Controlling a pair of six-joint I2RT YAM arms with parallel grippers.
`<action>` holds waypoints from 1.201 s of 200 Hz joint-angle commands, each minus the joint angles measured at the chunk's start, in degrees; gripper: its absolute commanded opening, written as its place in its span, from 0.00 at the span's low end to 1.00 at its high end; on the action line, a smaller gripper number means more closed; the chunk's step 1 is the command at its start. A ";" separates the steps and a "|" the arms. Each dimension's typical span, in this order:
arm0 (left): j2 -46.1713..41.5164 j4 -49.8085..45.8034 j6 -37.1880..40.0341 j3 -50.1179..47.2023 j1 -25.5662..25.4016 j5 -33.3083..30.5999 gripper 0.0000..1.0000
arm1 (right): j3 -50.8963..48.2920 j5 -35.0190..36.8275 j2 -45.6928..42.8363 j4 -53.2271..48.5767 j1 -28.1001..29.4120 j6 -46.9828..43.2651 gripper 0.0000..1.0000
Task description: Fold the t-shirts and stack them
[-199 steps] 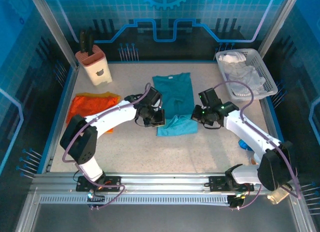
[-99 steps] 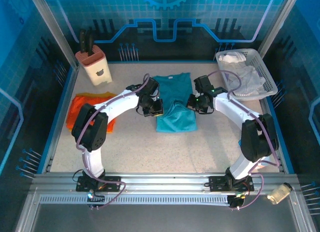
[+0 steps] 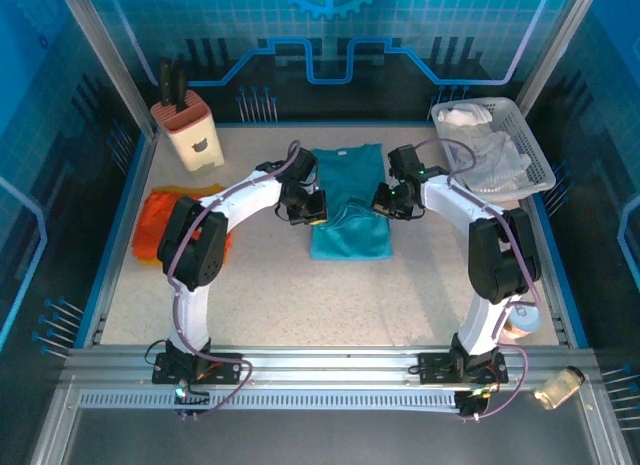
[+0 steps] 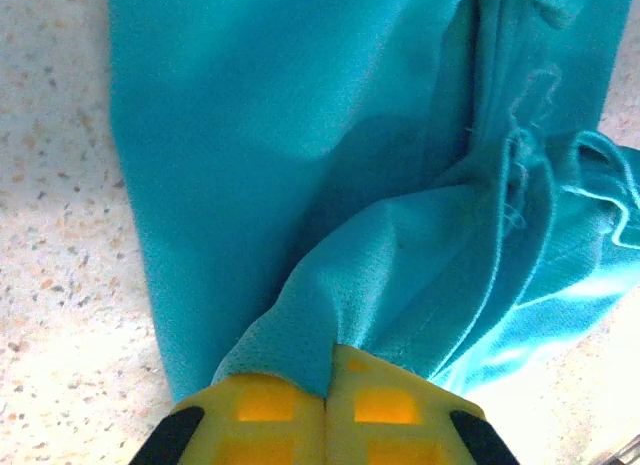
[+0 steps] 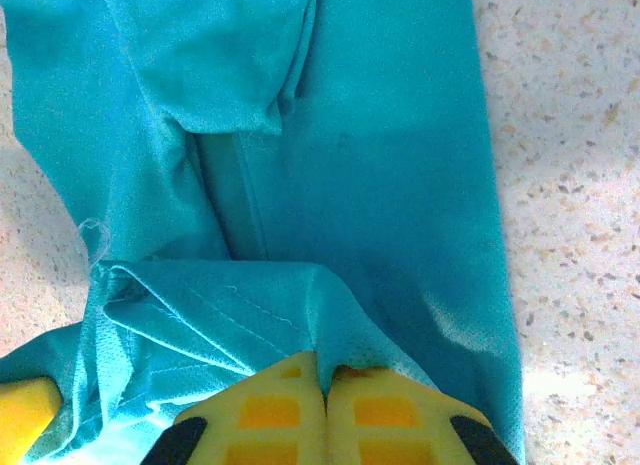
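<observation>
The teal t-shirt [image 3: 350, 200] lies mid-table with its collar toward the back, its bottom part lifted and carried over the upper part. My left gripper [image 3: 312, 212] is shut on the shirt's left hem corner; in the left wrist view the teal cloth [image 4: 400, 285] rises from between the yellow fingertips [image 4: 265, 410]. My right gripper [image 3: 385, 203] is shut on the right hem corner, and the right wrist view shows the teal cloth [image 5: 250, 315] pinched in the same way between its fingertips [image 5: 385, 410]. The orange t-shirt [image 3: 165, 217] lies crumpled at the table's left, partly behind my left arm.
A beige knife block [image 3: 190, 133] stands at the back left. A white basket [image 3: 535, 145] with pale laundry sits at the back right. Blue-framed walls close in the speckled table [image 3: 300, 285].
Both grippers have carried the teal shirt's bottom hem toward the back, folding it over the upper half. The arms have stretched farther from their bases.
</observation>
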 commanded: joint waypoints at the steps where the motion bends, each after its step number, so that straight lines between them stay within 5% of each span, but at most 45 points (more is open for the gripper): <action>1: 1.15 -1.73 1.70 2.73 0.73 1.64 0.03 | 2.19 -1.31 1.13 0.50 -0.87 -0.89 0.00; 33: 3.89 -1.29 1.71 4.65 1.77 1.90 0.16 | 3.51 -1.90 3.75 1.66 -2.06 -0.45 0.03; 53: 6.70 -0.53 2.09 6.28 3.45 1.64 0.39 | 5.09 -1.71 6.41 2.49 -3.06 -0.39 0.28; 108: 2.79 -4.07 4.76 10.76 9.98 1.62 0.49 | 6.76 -3.18 3.46 3.00 -4.76 -2.91 0.82; 145: -6.15 0.38 2.20 1.58 9.25 4.83 0.49 | 0.21 -8.32 -3.98 5.59 -3.93 -0.98 0.84; 183: -11.49 6.98 -2.68 -8.00 2.93 6.78 0.44 | -9.02 -14.78 -9.63 12.08 -1.14 4.53 0.84; 240: -3.78 21.01 -9.27 -10.61 -1.16 10.48 0.41 | -18.71 -17.73 -10.19 22.56 2.10 8.66 0.84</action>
